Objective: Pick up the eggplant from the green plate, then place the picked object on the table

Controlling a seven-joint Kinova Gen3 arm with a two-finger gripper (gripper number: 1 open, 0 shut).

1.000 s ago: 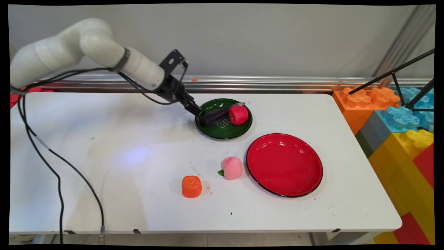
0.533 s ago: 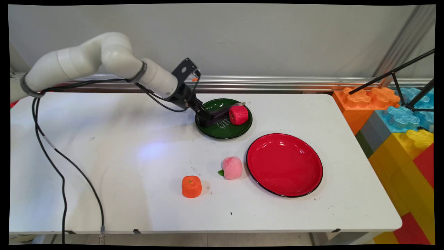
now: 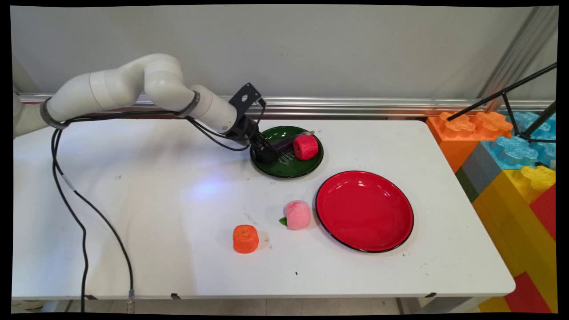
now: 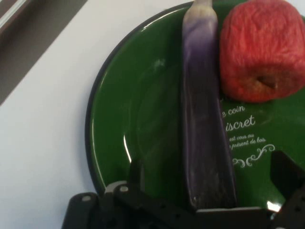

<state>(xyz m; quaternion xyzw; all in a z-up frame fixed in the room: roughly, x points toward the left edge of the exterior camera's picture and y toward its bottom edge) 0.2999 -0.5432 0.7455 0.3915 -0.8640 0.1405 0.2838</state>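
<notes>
A dark green plate [image 3: 288, 173] [image 4: 143, 119] stands at the back middle of the white table. On it lie a long purple eggplant [image 3: 290, 142] [image 4: 202, 119] and a red apple [image 3: 306, 147] [image 4: 262, 50], side by side and touching. My gripper [image 3: 268, 154] [image 4: 209, 166] is low over the plate's left part. It is open, with one finger on each side of the eggplant's thick near end and a gap on both sides. The arm reaches in from the left.
A larger red plate [image 3: 364, 212] lies right of centre. A pink peach [image 3: 297, 214] sits at its left rim and an orange fruit [image 3: 245, 238] further left. Big coloured toy blocks [image 3: 511, 169] and a black tripod leg [image 3: 502, 95] stand off the table's right end.
The arm has swung right and come lower. The gripper has slid further over the green plate, along the eggplant's thick end. The fruits and plates have not moved.
</notes>
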